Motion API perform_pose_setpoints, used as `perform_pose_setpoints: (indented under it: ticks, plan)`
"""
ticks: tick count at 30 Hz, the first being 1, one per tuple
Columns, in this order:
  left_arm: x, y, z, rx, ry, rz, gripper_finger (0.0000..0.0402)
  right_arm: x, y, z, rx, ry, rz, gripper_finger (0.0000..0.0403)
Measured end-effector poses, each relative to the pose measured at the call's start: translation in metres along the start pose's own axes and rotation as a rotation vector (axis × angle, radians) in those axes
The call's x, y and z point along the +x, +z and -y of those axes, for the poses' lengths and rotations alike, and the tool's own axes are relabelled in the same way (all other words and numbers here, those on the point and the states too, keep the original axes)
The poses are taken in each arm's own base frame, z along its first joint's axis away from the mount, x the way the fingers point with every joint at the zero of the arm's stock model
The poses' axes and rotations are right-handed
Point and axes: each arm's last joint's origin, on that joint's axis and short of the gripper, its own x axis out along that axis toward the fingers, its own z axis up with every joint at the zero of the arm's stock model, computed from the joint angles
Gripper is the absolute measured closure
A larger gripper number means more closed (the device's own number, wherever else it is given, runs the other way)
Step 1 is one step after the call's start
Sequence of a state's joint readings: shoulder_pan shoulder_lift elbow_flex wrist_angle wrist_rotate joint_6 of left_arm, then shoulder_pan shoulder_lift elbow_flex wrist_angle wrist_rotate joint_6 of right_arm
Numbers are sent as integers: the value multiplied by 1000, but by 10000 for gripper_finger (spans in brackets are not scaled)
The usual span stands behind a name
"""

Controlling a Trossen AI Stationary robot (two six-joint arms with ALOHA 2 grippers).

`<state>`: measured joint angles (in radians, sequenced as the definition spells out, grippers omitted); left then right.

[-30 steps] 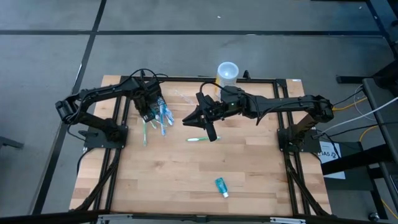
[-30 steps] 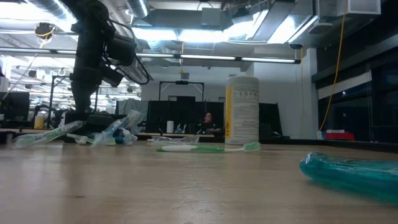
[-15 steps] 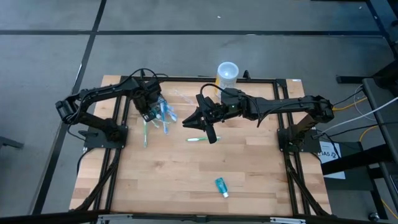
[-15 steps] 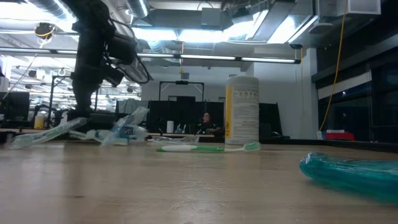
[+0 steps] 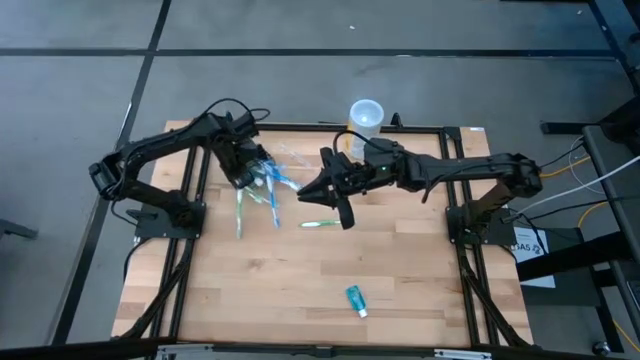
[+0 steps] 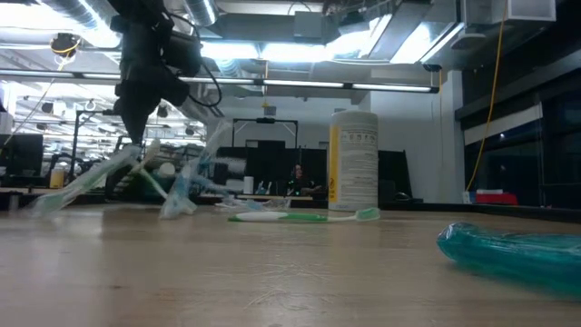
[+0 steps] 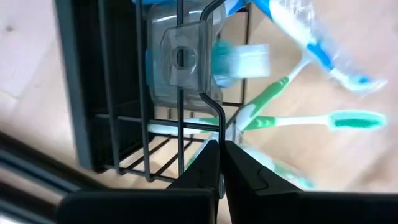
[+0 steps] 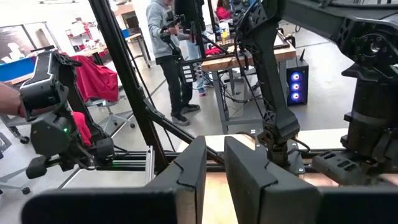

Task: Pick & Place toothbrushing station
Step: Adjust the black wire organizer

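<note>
**Left fingers pinched the wire of the brush holder above the counter**

The counter [image 5: 300,290] was pale wood planks inside a black frame, on a grey floor; behind it lay a lit workshop where a person [image 8: 169,56] stood.

The toothbrushing station [image 7: 155,93], a black wire holder, hung off the counter from the left gripper [image 7: 221,171], whose fingers [image 7: 245,180] were pressed together on one of its wires. It was tilted, its long axis running away from the fingertips, and toothbrushes [image 5: 262,190] spilled out beyond it, blue and green heads slanting down toward the wood.

The right gripper [image 5: 322,190] hovered just beside those brushes, its fingers [image 8: 249,174] slightly apart and holding nothing. A green toothbrush [image 5: 320,223] lay under it, a white-and-yellow cup [image 5: 365,118] stood behind, and a teal tube [image 5: 356,299] lay well apart.
</note>
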<state>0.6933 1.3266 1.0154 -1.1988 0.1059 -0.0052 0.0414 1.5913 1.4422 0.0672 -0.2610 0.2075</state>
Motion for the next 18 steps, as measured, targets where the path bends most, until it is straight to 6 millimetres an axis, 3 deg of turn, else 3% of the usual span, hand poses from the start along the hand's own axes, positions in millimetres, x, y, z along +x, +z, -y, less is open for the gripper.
perform_pose_setpoints:
  ticks: [10,18]
  plan:
    - [-21,-11,-24,-182,-200,131,399,-5,4,-4,-10,8,10,343]
    - [-29,-18,-47,-322,-153,192,399,-15,14,-10,-19,17,40,343]
